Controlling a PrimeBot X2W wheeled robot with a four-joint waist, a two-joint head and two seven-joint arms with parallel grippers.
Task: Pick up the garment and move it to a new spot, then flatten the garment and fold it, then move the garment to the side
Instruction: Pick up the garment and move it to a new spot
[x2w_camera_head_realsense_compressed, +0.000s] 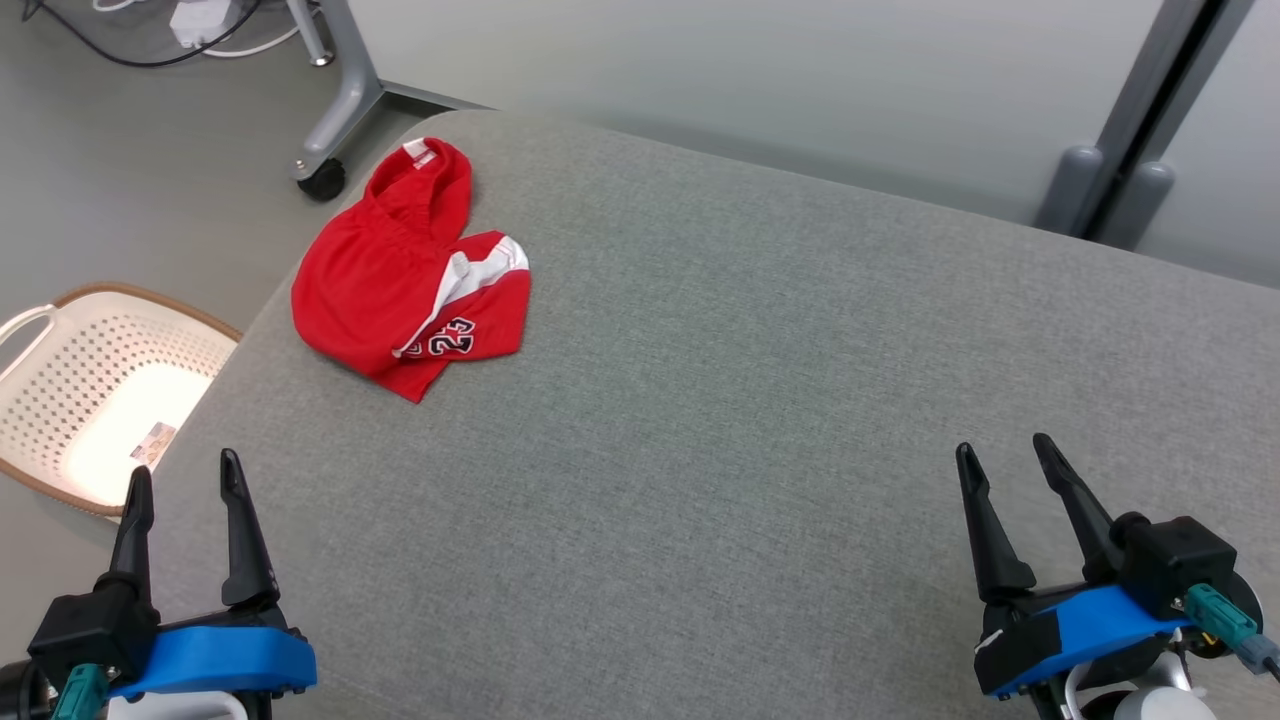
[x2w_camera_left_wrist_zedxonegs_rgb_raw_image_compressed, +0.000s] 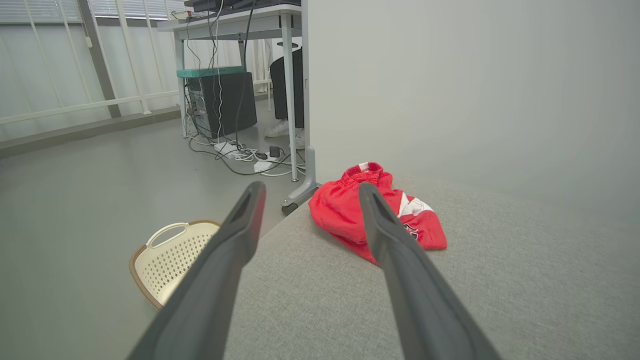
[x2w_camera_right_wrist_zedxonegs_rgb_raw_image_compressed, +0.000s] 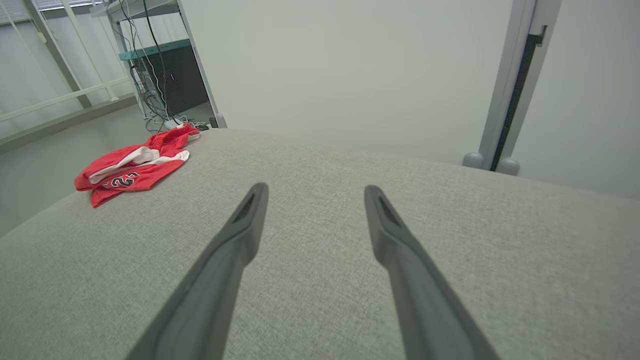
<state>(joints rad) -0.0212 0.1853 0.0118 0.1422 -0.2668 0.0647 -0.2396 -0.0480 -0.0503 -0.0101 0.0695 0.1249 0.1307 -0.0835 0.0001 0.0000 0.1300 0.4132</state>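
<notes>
Noted a pale perforated basket (x2w_camera_head_realsense_compressed: 70, 390) on the floor at far left. Found the left gripper (x2w_camera_head_realsense_compressed: 185, 463) at the near left edge of the grey padded surface (x2w_camera_head_realsense_compressed: 750, 420), spread wide and empty. Saw the red garment (x2w_camera_head_realsense_compressed: 390, 280) crumpled well ahead of it, slightly rightward, near the far left corner. Found the right gripper (x2w_camera_head_realsense_compressed: 1003, 443) at lower right, likewise wide and empty, far from the garment.

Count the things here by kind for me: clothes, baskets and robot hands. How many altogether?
Red garment: 1
Basket: 1
Robot hands: 2, the left hand and the right hand
Total: 4
</notes>
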